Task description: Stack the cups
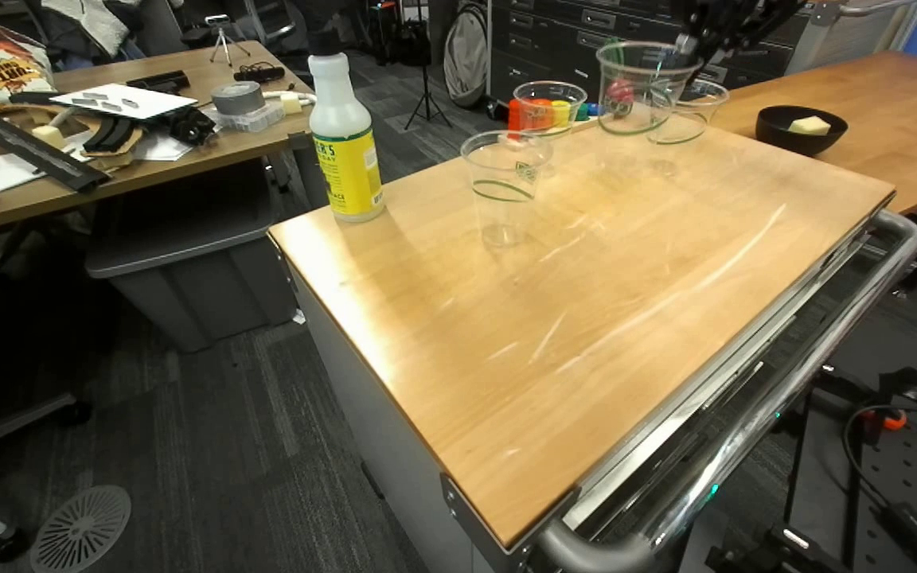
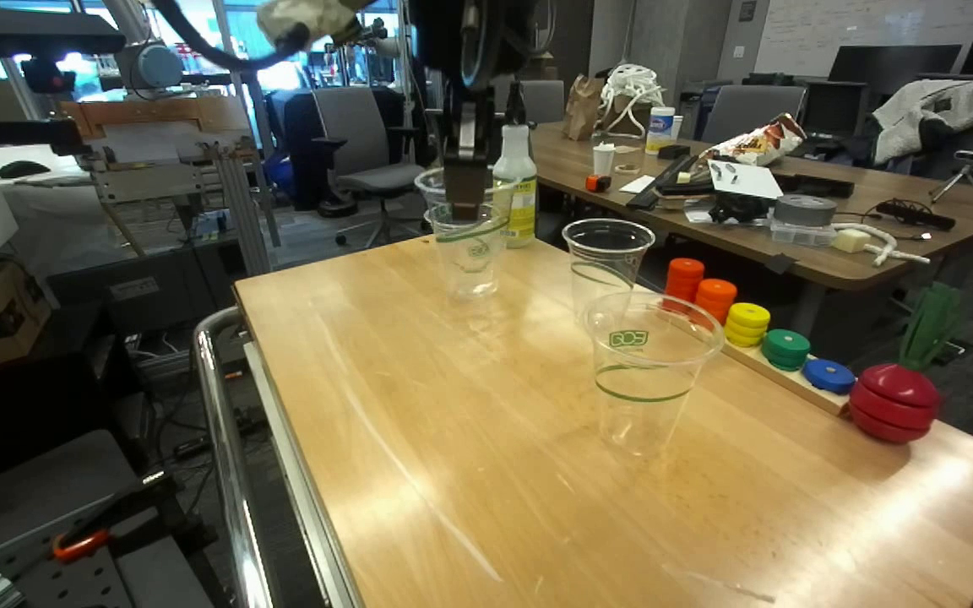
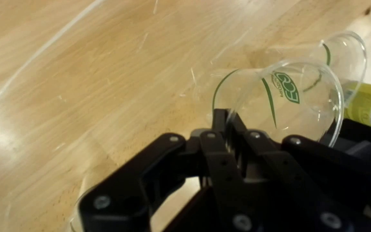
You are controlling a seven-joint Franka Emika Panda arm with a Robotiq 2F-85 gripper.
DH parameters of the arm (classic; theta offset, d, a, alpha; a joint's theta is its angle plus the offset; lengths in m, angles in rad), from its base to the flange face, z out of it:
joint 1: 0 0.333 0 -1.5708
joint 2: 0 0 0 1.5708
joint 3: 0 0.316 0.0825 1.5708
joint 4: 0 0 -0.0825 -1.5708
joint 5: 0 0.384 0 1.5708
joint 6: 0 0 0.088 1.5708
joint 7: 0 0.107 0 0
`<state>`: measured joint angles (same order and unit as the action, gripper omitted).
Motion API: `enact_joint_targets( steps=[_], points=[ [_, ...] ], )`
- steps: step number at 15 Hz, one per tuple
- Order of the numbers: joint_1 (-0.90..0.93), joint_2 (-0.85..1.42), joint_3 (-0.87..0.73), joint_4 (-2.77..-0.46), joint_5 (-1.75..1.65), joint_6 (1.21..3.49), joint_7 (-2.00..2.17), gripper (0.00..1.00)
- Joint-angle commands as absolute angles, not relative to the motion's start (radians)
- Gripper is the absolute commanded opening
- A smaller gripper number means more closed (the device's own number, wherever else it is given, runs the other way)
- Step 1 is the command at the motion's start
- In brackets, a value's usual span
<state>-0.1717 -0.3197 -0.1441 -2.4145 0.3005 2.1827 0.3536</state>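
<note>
- Wrist view: pincer (image 3: 228,119) was clamped on the rim of first cup (image 3: 288,108), right of centre.
- Second cup (image 3: 340,58) stood upper right.
- In an exterior view, third cup (image 2: 605,266) and fourth cup (image 2: 647,376) stood centre-right on the worktop (image 2: 419,405).

The scratched wooden bench (image 2: 486,414) carries a yellow-labelled bottle (image 1: 349,171) near a corner, along the edge opposite its handle (image 1: 745,434). A rainbow toy (image 2: 747,321) and a red toy (image 2: 894,401) line that edge; three clear cups (image 2: 651,380) stand upright inward.
</note>
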Motion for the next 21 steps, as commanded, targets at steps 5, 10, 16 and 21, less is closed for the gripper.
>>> enact_joint_targets(
  steps=[5,10,16,21],
  points=[
    [-0.314,-0.55,-0.217,-2.431,0.275,2.2,0.372,0.05],
    [-0.376,-0.517,-0.258,-2.437,0.297,2.27,0.363,0.06],
    [-0.363,-0.444,-0.291,-2.439,0.347,2.314,0.353,0.06],
    [-0.363,-0.392,-0.301,-2.434,0.36,2.302,0.353,0.06]
  ],
)
